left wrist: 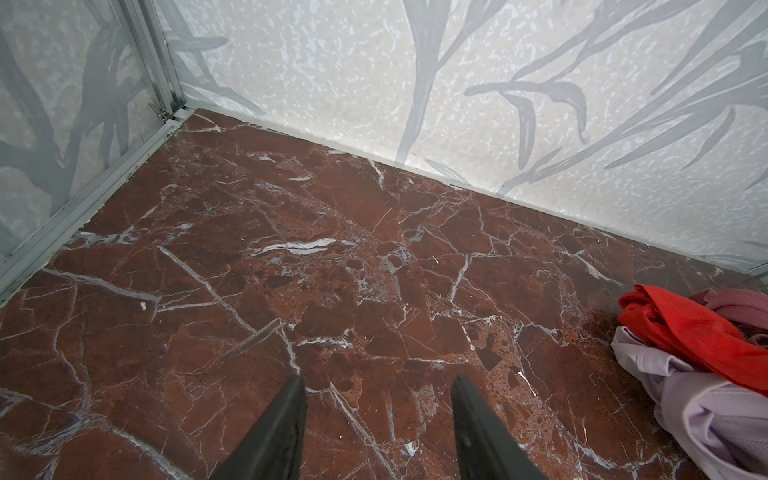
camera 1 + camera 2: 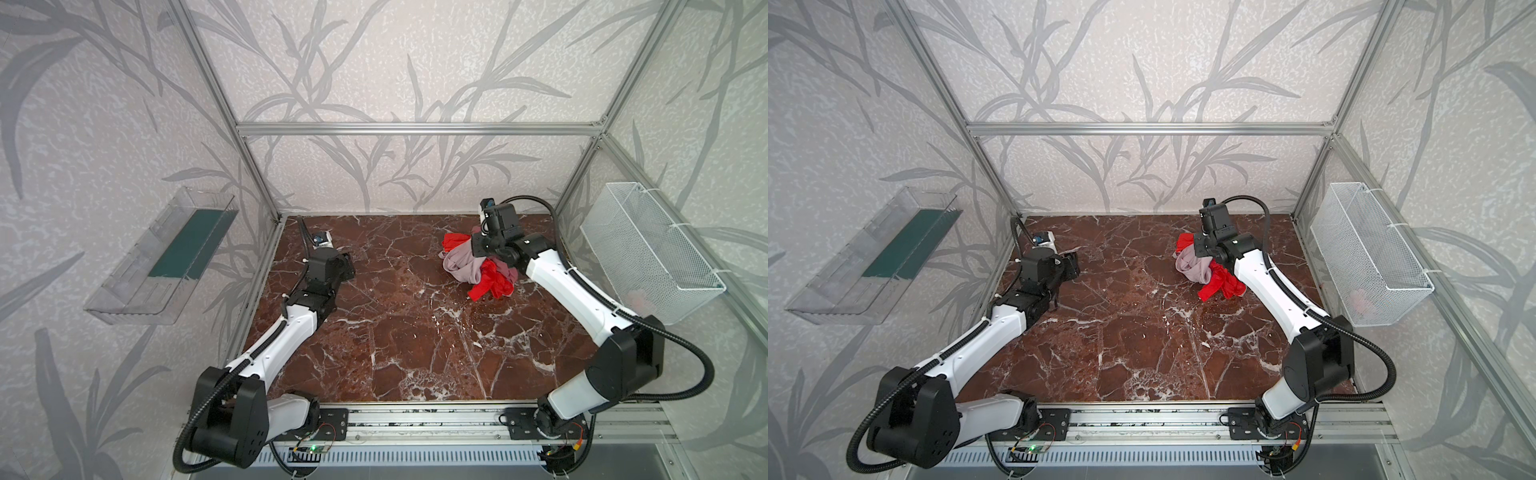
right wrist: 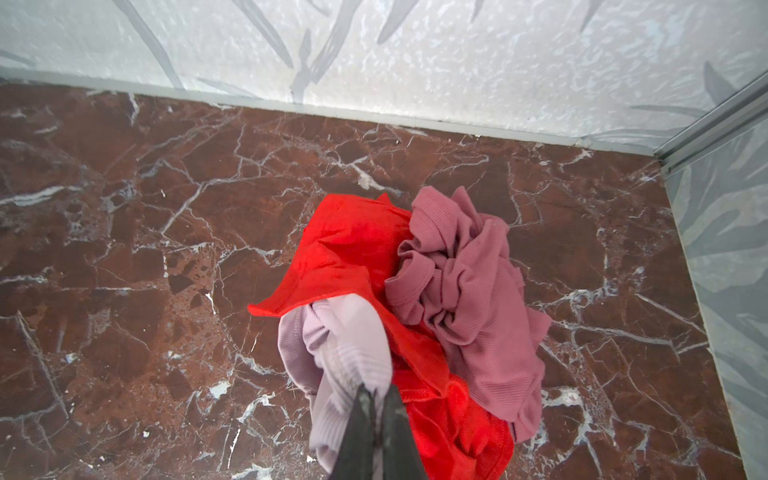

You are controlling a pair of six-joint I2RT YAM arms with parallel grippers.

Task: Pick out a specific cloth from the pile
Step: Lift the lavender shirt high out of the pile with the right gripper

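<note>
The pile (image 2: 478, 266) lies on the brown marble table (image 2: 395, 332) at the back right in both top views. It holds a bright red cloth (image 3: 349, 249), a crumpled dusty-rose mauve cloth (image 3: 465, 282) and the cloth (image 3: 345, 349), pale lilac and ribbed. My right gripper (image 3: 376, 392) is shut on a fold of the cloth, which bunches over its tips. In a top view the right wrist covers the pile's back and the cloth (image 2: 459, 262) hangs at its left. My left gripper (image 1: 378, 380) stands open above bare table at the back left, far from the pile.
A white mesh basket (image 2: 648, 249) hangs on the right wall, close behind the right arm. A clear plastic tray (image 2: 166, 257) is fixed on the left wall. The back wall and metal frame posts (image 2: 257, 178) close in the table.
</note>
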